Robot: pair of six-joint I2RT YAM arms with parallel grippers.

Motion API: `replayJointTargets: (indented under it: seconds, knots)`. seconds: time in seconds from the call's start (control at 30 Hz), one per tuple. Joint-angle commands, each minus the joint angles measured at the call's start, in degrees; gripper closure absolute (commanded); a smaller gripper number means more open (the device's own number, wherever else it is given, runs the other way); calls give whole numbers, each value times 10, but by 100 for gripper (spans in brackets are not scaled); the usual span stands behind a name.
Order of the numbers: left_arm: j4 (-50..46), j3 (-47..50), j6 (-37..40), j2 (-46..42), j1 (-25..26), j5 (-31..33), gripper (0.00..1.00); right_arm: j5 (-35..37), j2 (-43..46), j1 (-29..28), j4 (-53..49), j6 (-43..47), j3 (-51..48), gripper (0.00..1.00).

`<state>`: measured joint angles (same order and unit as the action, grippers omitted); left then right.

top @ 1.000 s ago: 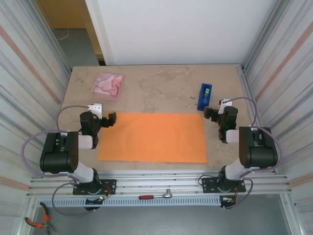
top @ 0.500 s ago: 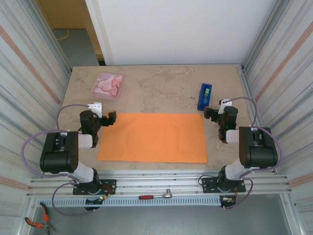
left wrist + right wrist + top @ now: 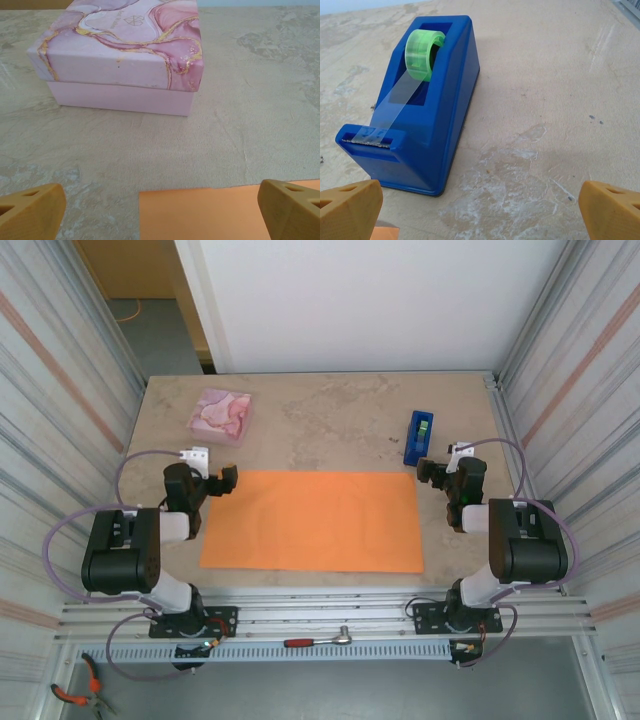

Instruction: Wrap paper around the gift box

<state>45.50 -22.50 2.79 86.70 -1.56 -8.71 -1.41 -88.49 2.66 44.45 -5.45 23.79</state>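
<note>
In the lower middle of the top view, the paper [image 3: 312, 522] is seen lying flat on the table [image 3: 340, 415], a plain orange sheet spread between the two arms. Toward the upper left of that frame the gift box [image 3: 221, 414] is found, pink with a pale marbled pattern. It is unwrapped, its lid is seated, and it is set well apart from the sheet. At the upper right a blue tape dispenser [image 3: 419, 437] with a green roll is placed just beyond the sheet's far right corner.

The left gripper [image 3: 224, 482] is held at the sheet's upper left corner, its jaws spread wide and empty. In the left wrist view its yellow fingertips [image 3: 30, 212] are seen at the bottom corners, the box is framed at the upper left, and an edge of the sheet is shown along the bottom. The right gripper [image 3: 430, 472] is positioned near the sheet's upper right corner, just below the dispenser, its jaws likewise parted and empty. In the right wrist view a tape strip is seen drawn down to the dispenser's cutter.
</note>
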Motion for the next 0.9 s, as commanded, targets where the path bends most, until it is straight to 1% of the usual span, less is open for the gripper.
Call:
replayJointTargets:
  seconds: [0.0,0.1,0.13,0.17,0.23,0.33,0.37,0.43,0.47,0.5,0.57,0.63,0.73,0.87]
  knots:
    - [-11,-17,12,1,15,29,1,-6,2,5,-3,5,6,1]
    - [-5,-12,11,-3,13,23,1,-2,5,5,1,5,2,1]
    - [-10,-15,12,-7,13,22,1,15,10,2,-1,2,5,1]
    - [-35,-25,13,-21,13,18,1,38,30,-4,-33,-2,14,1]
    - [-108,-50,14,-56,13,19,1,61,82,-9,-138,-3,49,1]
    - [-180,-78,-3,-100,7,38,1,115,148,-13,-264,-46,103,1]
    - [-198,-87,-23,-113,-3,41,1,126,168,-13,-304,-65,120,1]
    - [-240,-117,-70,-122,-26,34,1,159,201,-15,-347,-115,137,1]
    - [-264,-138,-91,-119,-38,27,1,156,219,-12,-368,-148,140,1]
    - [-284,-159,-103,-112,-47,25,1,135,235,-2,-384,-175,143,1]
    - [-324,-214,-119,-84,-63,11,1,101,269,21,-419,-258,144,1]
    - [-355,-268,-127,-48,-72,7,1,67,286,39,-449,-300,147,1]
    - [-395,-359,-132,24,-83,-19,1,8,295,42,-470,-308,149,1]
    - [-459,-496,-128,132,-90,-59,1,-83,285,37,-492,-288,165,1]
